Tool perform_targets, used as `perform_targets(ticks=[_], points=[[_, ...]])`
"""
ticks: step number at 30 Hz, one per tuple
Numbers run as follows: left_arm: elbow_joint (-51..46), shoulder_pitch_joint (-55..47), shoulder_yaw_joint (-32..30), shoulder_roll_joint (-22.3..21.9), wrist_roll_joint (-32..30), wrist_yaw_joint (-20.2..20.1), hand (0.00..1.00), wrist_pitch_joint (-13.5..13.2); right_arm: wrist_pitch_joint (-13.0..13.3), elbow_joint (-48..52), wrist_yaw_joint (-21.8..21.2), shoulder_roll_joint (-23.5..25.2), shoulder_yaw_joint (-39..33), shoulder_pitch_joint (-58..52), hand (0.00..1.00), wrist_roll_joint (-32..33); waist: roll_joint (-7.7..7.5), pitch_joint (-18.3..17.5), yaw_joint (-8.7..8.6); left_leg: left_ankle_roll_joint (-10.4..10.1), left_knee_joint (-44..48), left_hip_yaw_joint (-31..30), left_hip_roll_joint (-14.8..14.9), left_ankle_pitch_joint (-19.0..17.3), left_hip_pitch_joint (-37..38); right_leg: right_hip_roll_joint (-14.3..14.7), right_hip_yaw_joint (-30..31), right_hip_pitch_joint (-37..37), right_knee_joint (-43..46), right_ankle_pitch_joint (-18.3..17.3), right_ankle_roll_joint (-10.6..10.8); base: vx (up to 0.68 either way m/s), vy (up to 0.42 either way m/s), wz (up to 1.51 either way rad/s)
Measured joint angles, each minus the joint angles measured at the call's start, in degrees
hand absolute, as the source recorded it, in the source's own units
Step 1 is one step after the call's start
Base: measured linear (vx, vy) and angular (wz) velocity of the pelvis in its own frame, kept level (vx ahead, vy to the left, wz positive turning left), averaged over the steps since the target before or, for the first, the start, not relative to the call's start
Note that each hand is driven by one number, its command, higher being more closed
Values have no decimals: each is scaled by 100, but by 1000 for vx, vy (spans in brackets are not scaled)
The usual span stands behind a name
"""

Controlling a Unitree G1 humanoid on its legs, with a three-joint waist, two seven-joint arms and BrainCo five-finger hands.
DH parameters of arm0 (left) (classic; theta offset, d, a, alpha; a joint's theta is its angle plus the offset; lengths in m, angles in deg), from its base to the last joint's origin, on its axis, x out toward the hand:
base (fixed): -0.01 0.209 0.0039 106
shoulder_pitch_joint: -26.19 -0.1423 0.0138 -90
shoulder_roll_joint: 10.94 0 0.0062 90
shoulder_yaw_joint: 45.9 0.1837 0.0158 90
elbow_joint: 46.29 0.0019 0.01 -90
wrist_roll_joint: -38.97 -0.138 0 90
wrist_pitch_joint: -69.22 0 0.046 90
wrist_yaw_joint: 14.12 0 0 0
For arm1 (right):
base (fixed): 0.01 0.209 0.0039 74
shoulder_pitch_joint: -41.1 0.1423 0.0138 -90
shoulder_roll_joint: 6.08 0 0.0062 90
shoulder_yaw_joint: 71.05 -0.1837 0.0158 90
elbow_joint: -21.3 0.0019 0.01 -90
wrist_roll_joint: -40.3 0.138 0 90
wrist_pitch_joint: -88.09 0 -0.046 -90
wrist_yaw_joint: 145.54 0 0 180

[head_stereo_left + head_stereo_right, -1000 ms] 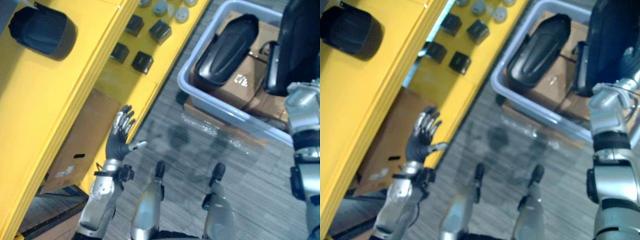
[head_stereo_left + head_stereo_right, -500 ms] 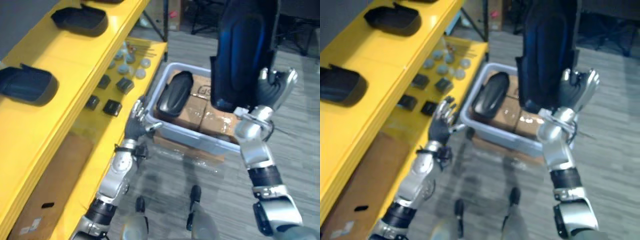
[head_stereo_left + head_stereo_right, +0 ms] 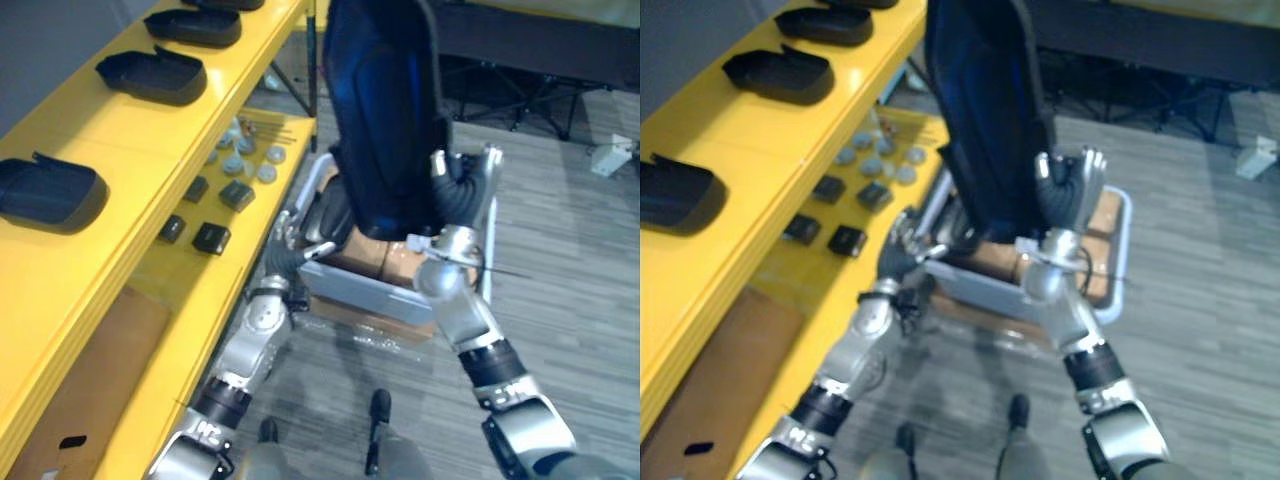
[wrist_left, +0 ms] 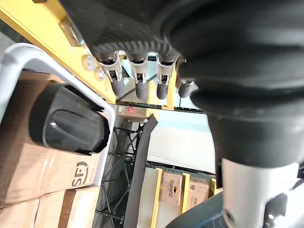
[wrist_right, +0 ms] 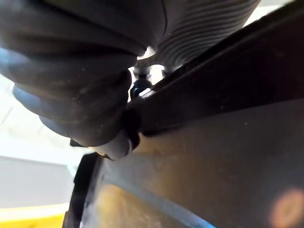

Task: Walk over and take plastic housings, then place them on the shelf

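One housing upright in right hand, left hand splayed

A storeroom or workshop: a yellow metal shelf rack carries black moulded plastic housings and small grey and black parts; a grey plastic tote of cardboard boxes stands on striped grey flooring.

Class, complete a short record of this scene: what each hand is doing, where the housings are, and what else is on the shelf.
Right hand: grips a raised housing, upright
Left hand: fingers open, empty, by the grey bin
In bin: another housing on cardboard boxes
Yellow shelf: four shelved housings on top
Lower level: black blocks, grey round parts
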Motion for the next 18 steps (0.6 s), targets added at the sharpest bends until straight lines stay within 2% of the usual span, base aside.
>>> perform_targets(ticks=[4,6,13,18], points=[[150,1,137,-31,443,-46,0,-152,53,-252,3,65,210,-103,100,-113,-4,-3,2,-1,6,-4,3,1,-7,2,-8,-1,-38,-75,29,-28,-1,0],[185,1,204,-106,780,-142,0,-327,57,-416,4,81,299,-152,100,-112,-4,-3,2,-1,0,-7,4,1,-8,2,-16,-1,-38,-78,26,0,0,0],[185,12,478,-326,1245,-502,0,-642,65,-796,10,149,372,-199,100,-104,-3,-3,0,-2,-18,-13,3,-1,-9,0,-37,-2,7,-63,14,5,1,0],[196,44,585,-401,1561,-446,0,-812,141,-905,123,174,436,-198,100,-78,-4,-4,-1,-1,-55,-14,-3,0,0,-4,-40,-2,10,-34,22,0,0,0]])
